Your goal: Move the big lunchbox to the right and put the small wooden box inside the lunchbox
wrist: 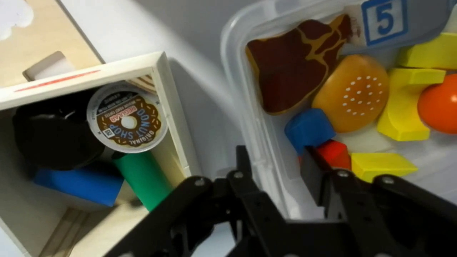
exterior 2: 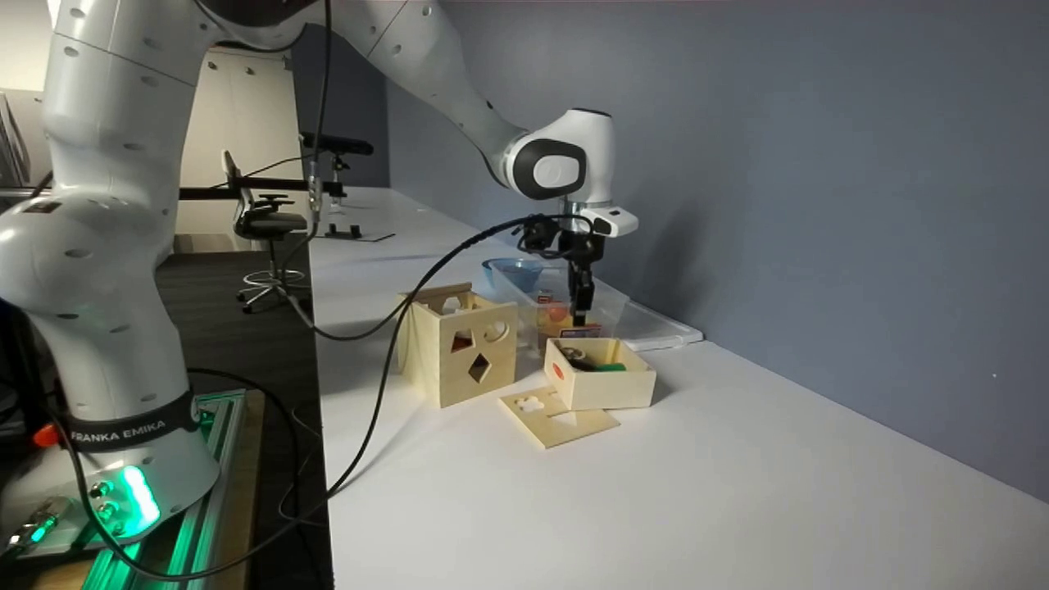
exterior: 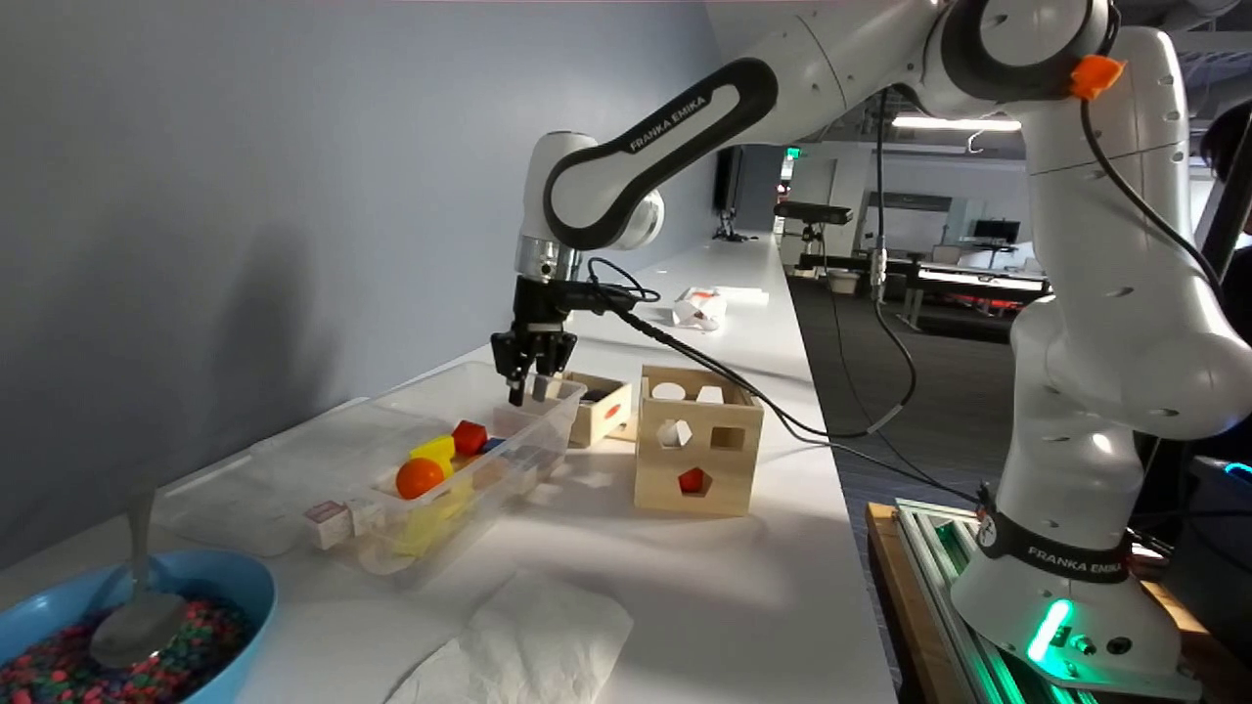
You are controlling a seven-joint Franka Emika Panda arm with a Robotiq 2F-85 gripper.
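While the big lunchbox, a clear rectangular plastic tub [wrist: 246, 117], sits on the white table [exterior 2: 697, 492], the small wooden box [exterior 2: 613, 389], low, pale, open-topped, stands outside it, just beside one end, gap showing between. Lunchbox contents: brown steak-shaped piece [wrist: 296, 64], tan bun with white dots [wrist: 351, 94], orange ball [wrist: 441, 103], plus blue block [wrist: 309, 130], red block [wrist: 335, 153] and yellow blocks [wrist: 382, 166]. Small box contents: coffee pod with brown label [wrist: 127, 120], green cylinder [wrist: 144, 178], dark blue piece [wrist: 82, 185], something glossy black [wrist: 57, 139]. Black gripper [wrist: 275, 153] at the lunchbox's end nearest that box: fingers spread, end wall's rim between them; can't tell if either touches it. Thin light-wood panel with cut-outs [exterior 2: 549, 430] lies off that same lunchbox end. Taller wooden cube with holes [exterior: 702, 458]: near the lunchbox, toward the robot base [exterior: 1095, 645]. Flat translucent plastic sheet [exterior 2: 660, 332]: along the lunchbox's side toward the grey wall [exterior 2: 819, 205]. Blue round bowl [exterior: 258, 604] with grey ladle [exterior: 137, 631]: past the lunchbox's opposite end.
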